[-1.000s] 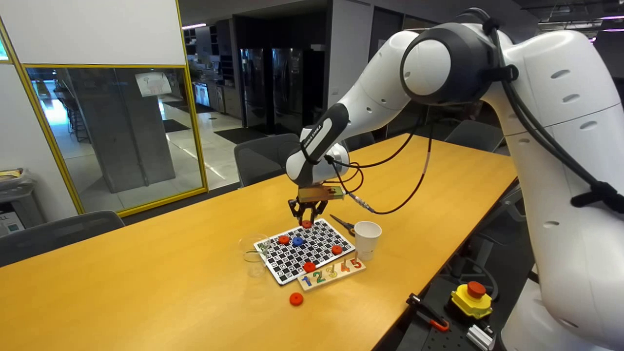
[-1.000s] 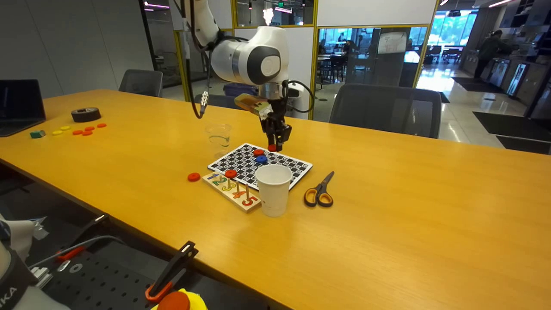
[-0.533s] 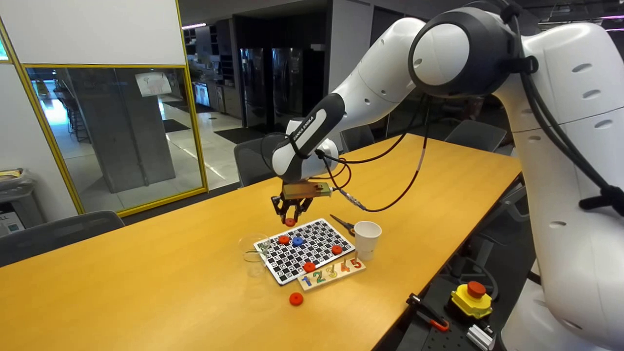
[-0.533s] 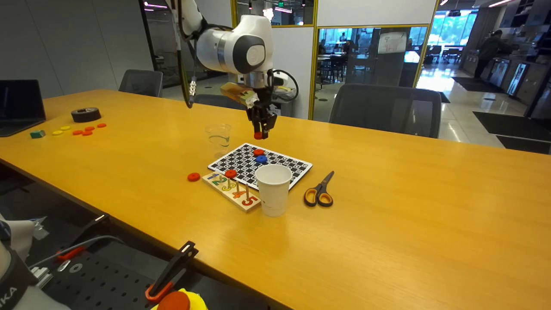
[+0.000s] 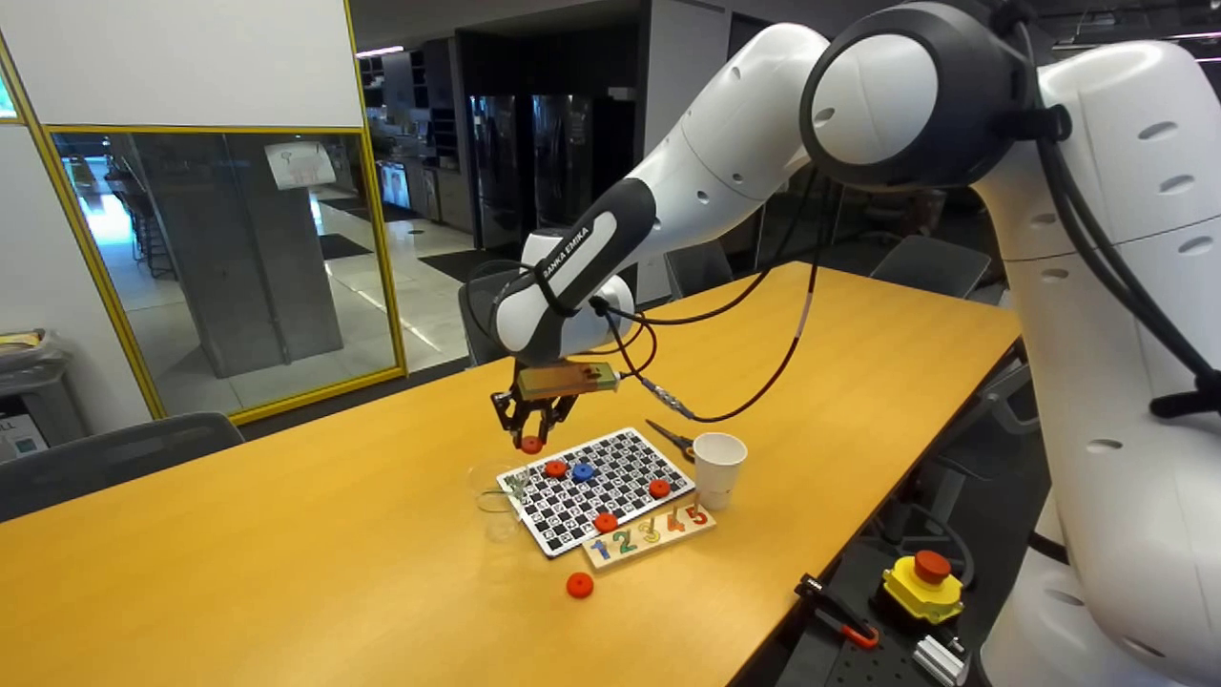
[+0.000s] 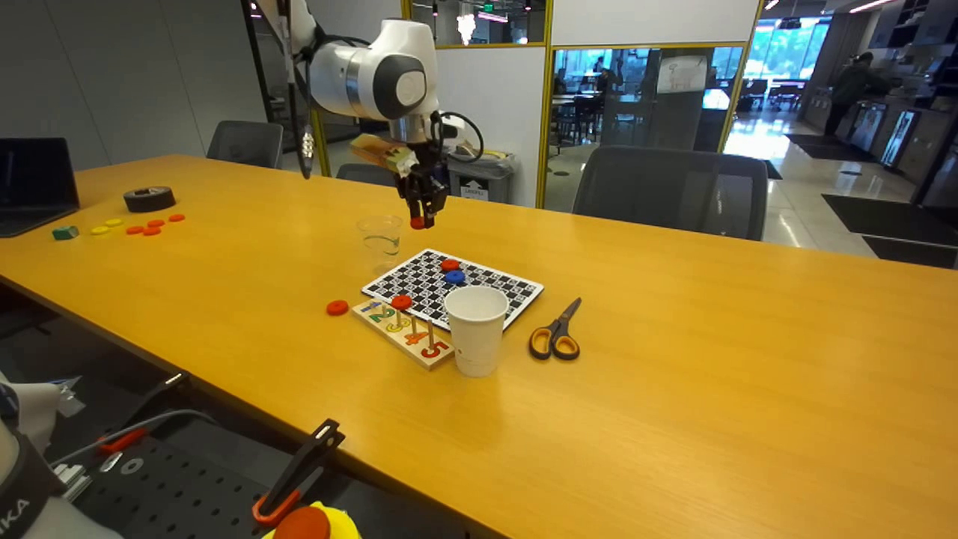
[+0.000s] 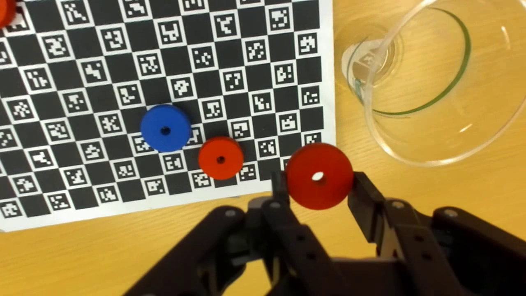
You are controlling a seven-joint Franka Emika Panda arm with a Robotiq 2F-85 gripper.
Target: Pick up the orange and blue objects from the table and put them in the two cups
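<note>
My gripper (image 7: pixel 319 181) is shut on an orange disc (image 7: pixel 318 197), gripped by its sides between the fingertips. In both exterior views it hangs in the air past the board's far corner, near the clear cup (image 5: pixel 498 501); in the wrist view the cup's rim (image 7: pixel 390 153) lies up and to the right of the held disc, apart from it. The blue disc (image 7: pixel 165 117) rests on the checkered board beside another orange disc (image 7: pixel 220 150). More orange discs sit at the board's near side (image 5: pixel 606 523) and on the table (image 5: pixel 579 585). A white paper cup (image 6: pixel 476 337) stands upright by the board.
The checkered board (image 6: pixel 516 288) lies flat, with a wooden number board with pegs (image 6: pixel 404 337) along it. Scissors (image 6: pixel 555 337) lie near the white cup. Farther along the table are several orange and yellow discs (image 6: pixel 152 231), a tape roll (image 6: pixel 150 199) and a laptop (image 6: pixel 34 187).
The gripper has carried the held orange disc from above the board's far edge toward the clear cup, leftward in both exterior views. Cups and the other discs have stayed where they were.
</note>
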